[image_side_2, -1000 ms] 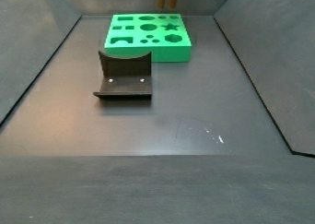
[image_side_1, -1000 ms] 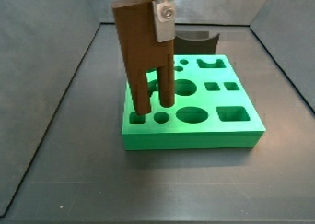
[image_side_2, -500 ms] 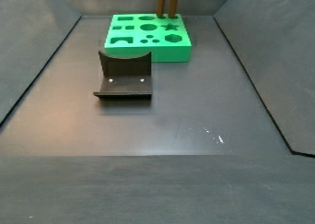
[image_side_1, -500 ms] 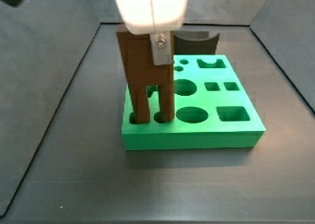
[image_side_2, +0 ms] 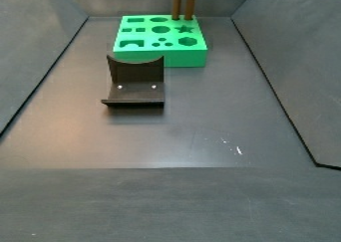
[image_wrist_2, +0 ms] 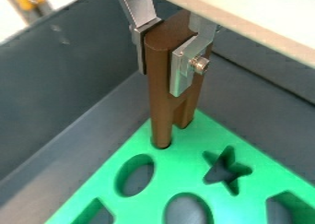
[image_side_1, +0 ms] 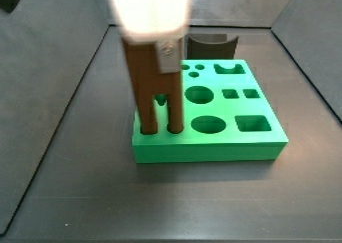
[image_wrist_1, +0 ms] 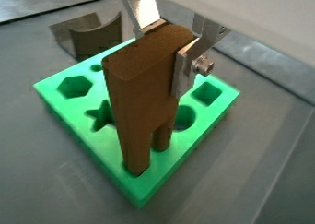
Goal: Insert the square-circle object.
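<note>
The square-circle object [image_side_1: 146, 82] is a tall brown wooden bar with two short prongs at its lower end. It stands upright over the green block [image_side_1: 227, 122], and its prongs reach into holes at the block's corner [image_wrist_1: 142, 145]. My gripper [image_wrist_1: 167, 43] is shut on the bar's top; silver fingers [image_wrist_2: 187, 64] clamp both faces. The bar also shows in both wrist views [image_wrist_2: 167, 89] and at the far edge of a side view [image_side_2: 184, 1]. The green block [image_side_2: 163, 39] has several shaped holes.
A short dark grey block with a curved notch [image_side_2: 135, 79] stands on the dark floor in front of the green block; it shows behind it in a side view [image_side_1: 214, 42] and in a wrist view [image_wrist_1: 87, 36]. Grey walls enclose the floor [image_side_2: 200, 136].
The gripper has moved down with the bar. The prongs have gone from just above the green block into its holes.
</note>
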You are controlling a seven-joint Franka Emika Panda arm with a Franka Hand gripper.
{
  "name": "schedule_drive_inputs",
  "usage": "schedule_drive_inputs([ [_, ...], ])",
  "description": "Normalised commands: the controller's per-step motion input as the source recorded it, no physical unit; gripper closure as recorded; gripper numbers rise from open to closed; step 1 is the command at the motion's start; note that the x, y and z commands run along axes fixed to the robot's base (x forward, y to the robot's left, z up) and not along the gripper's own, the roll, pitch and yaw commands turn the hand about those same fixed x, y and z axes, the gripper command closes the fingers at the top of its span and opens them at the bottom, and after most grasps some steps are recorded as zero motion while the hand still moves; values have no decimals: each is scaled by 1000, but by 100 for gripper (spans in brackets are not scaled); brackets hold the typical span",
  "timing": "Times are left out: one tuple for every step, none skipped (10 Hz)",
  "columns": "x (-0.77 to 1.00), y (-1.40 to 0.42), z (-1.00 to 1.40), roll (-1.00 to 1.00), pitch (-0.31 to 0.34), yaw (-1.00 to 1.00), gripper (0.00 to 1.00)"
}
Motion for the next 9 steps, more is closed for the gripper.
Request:
schedule_drive_inputs([
  [-246, 0, -120, 173, 0, -17, 100],
  [0, -31, -271, 183, 0, -60, 100],
  [146, -217, -474, 297, 37, -89, 100],
  [0, -109, 0, 269, 59, 0, 100],
  [0, 0, 0, -19, 0, 0, 100],
  [194, -149, -380, 170, 343, 0, 100],
  [323, -114, -366, 103, 387, 0, 100],
  [231, 0, -403, 27, 291, 0, 100],
  [226, 0, -323, 0, 266, 0, 100],
])
